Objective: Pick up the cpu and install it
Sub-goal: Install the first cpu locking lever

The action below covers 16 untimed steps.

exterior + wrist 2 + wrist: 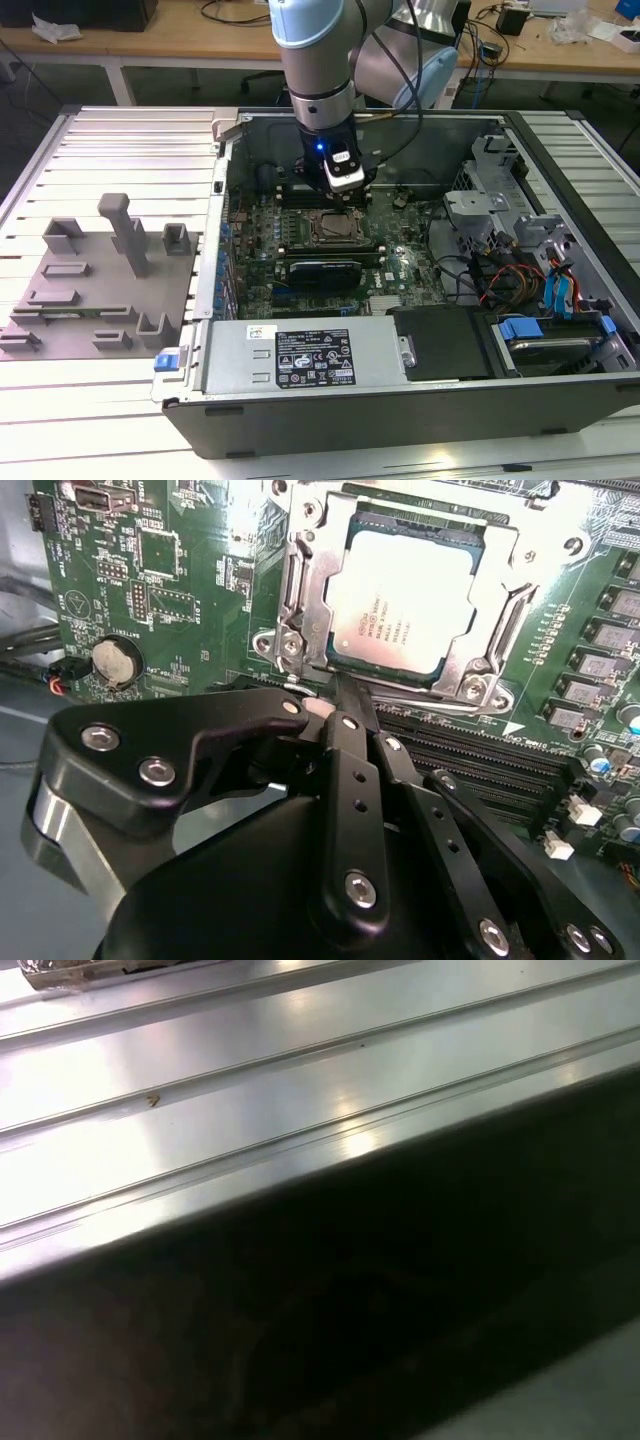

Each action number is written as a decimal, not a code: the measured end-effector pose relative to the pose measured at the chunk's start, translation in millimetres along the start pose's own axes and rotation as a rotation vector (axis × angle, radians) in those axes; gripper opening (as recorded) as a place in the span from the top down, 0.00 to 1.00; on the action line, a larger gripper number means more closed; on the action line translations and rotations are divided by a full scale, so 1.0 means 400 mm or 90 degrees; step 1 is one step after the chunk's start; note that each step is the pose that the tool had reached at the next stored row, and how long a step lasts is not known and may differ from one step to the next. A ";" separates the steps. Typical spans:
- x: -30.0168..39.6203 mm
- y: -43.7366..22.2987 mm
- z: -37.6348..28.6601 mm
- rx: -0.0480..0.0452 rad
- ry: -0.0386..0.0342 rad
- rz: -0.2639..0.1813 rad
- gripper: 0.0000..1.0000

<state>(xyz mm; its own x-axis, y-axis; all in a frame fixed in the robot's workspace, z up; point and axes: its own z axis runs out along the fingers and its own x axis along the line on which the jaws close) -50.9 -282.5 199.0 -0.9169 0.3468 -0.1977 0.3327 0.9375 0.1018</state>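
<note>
Fingertips of gripper (335, 695) closed, holding nothing, beside cpu (408, 600) seated in socket (300, 610).

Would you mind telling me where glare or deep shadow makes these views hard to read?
In the second wrist view, light washes out the cpu lid in its socket, while the black hand stays legible. In the first wrist view, bright streaks glare off the ribbed metal surface, with near-black shadow beside it. The exterior view has glare on the ribbed table and deep shadow under the back table.
</note>
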 end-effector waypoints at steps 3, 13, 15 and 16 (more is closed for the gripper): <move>0.000 0.000 0.000 -0.0002 -0.0001 0.000 0.89; 0.000 0.001 -0.025 -0.0178 0.0056 0.004 0.89; 0.003 0.000 -0.024 -0.0222 0.0063 0.006 0.89; 0.004 -0.001 -0.023 -0.0221 0.0060 0.006 0.89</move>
<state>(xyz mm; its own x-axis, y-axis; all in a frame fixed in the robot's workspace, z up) -54.3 -282.5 207.6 -0.9159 0.3549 -0.1874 0.3333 0.9327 0.1374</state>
